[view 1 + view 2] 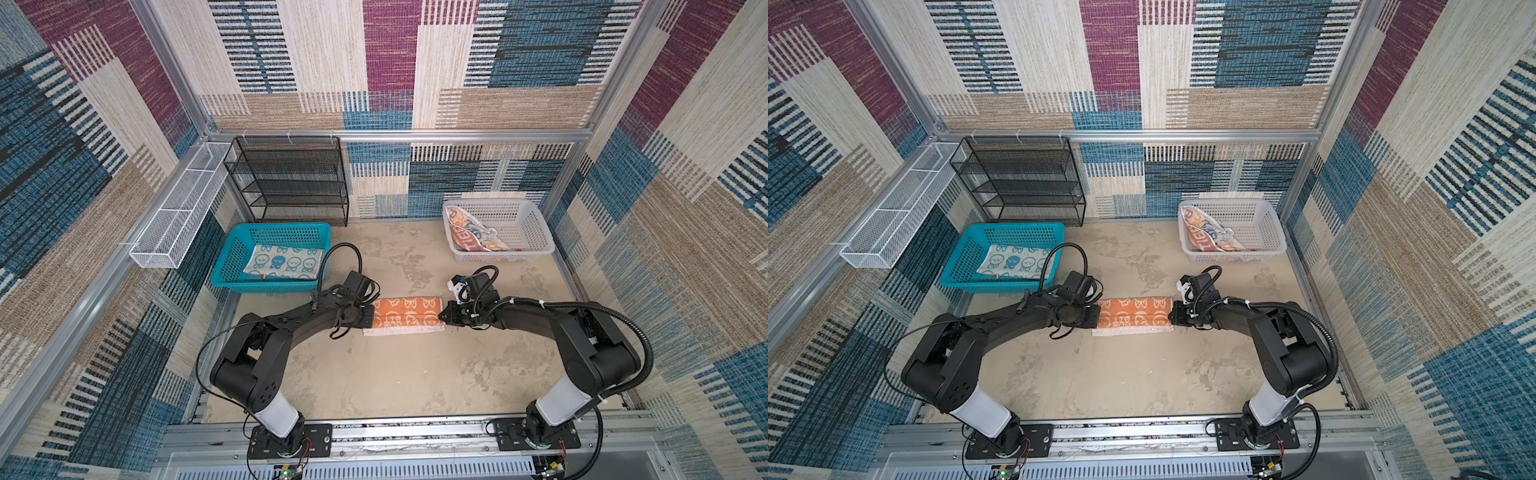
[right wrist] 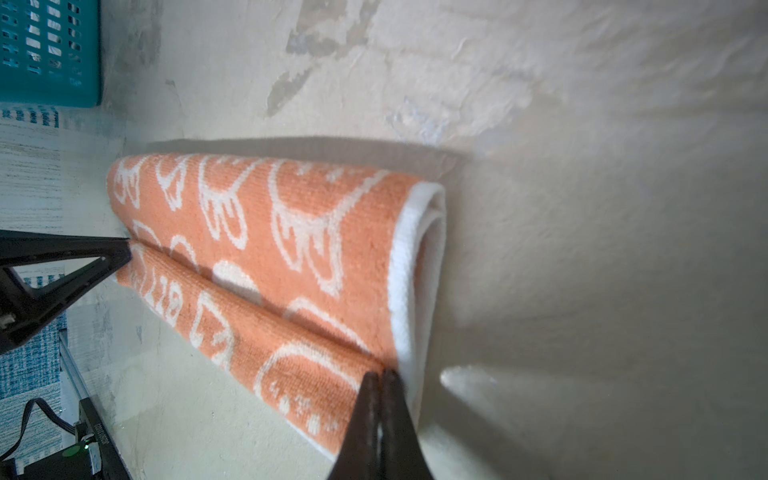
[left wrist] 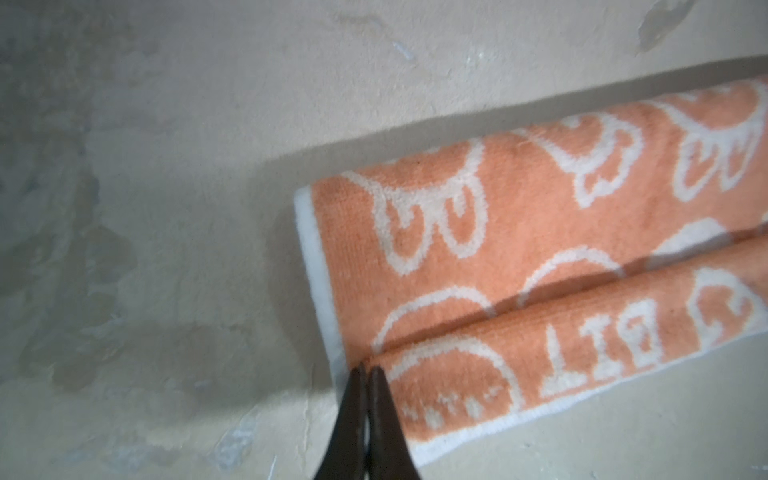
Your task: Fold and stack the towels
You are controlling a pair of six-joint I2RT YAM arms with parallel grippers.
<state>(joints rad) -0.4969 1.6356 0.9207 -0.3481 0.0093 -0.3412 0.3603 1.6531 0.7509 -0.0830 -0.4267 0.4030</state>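
An orange towel (image 1: 407, 313) (image 1: 1133, 313) with white rabbit faces lies on the table as a long folded strip, its near flap turned over to a middle seam. My left gripper (image 1: 372, 318) (image 1: 1098, 318) (image 3: 365, 370) is shut on the towel's (image 3: 540, 249) left end, right at that seam. At the opposite end my right gripper (image 1: 444, 316) (image 1: 1172, 316) (image 2: 380, 374) is shut on the towel (image 2: 291, 257) at the same seam. A pale towel with blue rabbit faces (image 1: 282, 264) (image 1: 1013, 262) lies folded in the teal basket. A crumpled whitish lettered towel (image 1: 473, 235) (image 1: 1208, 235) sits in the white basket.
The teal basket (image 1: 270, 286) (image 1: 963, 249) (image 2: 50, 50) stands at the back left, just behind my left arm. The white basket (image 1: 523, 232) (image 1: 1258, 228) is at the back right. A black mesh shelf (image 1: 291, 178) and a white wire tray (image 1: 174, 220) line the far left corner.
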